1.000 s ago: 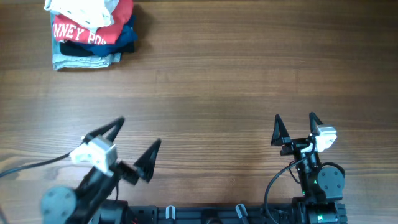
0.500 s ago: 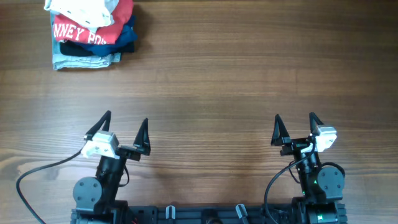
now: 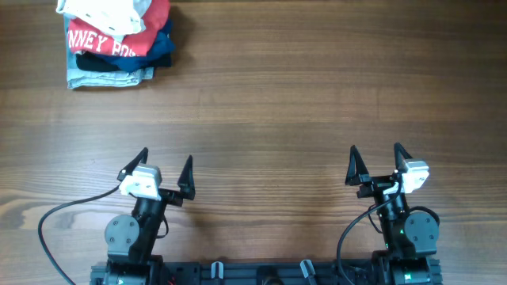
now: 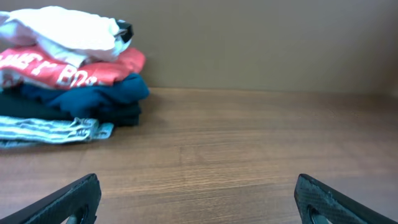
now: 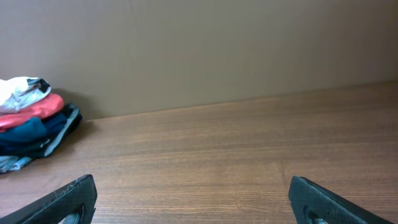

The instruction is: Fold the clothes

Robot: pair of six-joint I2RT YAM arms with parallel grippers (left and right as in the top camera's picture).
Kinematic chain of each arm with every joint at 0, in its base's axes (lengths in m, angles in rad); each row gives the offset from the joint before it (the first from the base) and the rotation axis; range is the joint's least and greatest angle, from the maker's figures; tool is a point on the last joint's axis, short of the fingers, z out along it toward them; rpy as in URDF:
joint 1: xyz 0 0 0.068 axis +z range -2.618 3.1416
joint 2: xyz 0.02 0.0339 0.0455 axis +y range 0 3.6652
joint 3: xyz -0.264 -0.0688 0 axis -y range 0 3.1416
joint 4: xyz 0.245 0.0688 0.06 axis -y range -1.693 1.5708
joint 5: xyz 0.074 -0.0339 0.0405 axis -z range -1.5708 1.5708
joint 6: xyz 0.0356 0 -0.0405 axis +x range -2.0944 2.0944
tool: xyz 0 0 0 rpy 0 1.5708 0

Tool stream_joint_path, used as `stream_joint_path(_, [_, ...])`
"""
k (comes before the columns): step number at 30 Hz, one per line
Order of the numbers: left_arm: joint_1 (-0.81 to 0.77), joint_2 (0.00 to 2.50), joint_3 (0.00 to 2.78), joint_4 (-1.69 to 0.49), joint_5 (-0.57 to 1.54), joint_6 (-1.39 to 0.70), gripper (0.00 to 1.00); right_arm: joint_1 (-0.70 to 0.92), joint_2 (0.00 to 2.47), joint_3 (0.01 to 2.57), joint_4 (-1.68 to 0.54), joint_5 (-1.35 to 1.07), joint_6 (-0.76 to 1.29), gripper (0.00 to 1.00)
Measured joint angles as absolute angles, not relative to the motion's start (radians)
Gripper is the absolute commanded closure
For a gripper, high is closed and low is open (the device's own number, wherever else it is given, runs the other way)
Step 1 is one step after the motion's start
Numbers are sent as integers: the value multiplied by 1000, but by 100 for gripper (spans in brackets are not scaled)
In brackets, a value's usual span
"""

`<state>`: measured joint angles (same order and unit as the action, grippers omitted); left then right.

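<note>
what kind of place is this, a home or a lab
Probably a robot test bench, not a home: the black left gripper and black right gripper sit open at the edge of a brown wooden table, backed by a plain tan wall, with a white T-shirt topping a pile of clothes.

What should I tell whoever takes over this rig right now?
Tools: left tool and right tool are both open and empty, raised over the near edge of the table.
Things: the white shirt lies bunched on top of the pile in the far left corner, over the red garment.
Done: no neat fold shows on the shirt.
Left: probably pull the shirt off the pile, spread it flat and fold it.
</note>
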<state>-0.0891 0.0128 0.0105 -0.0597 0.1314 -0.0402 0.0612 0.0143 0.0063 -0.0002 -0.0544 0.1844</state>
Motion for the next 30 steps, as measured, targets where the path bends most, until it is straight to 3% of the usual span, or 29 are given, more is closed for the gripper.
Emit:
stream_joint_path(7, [-89, 13, 10, -54, 192, 119, 0, 61, 14, 6, 0, -54, 185, 0])
stream_joint_path(30, [-89, 13, 10, -54, 192, 131, 0, 61, 14, 6, 0, -54, 185, 0])
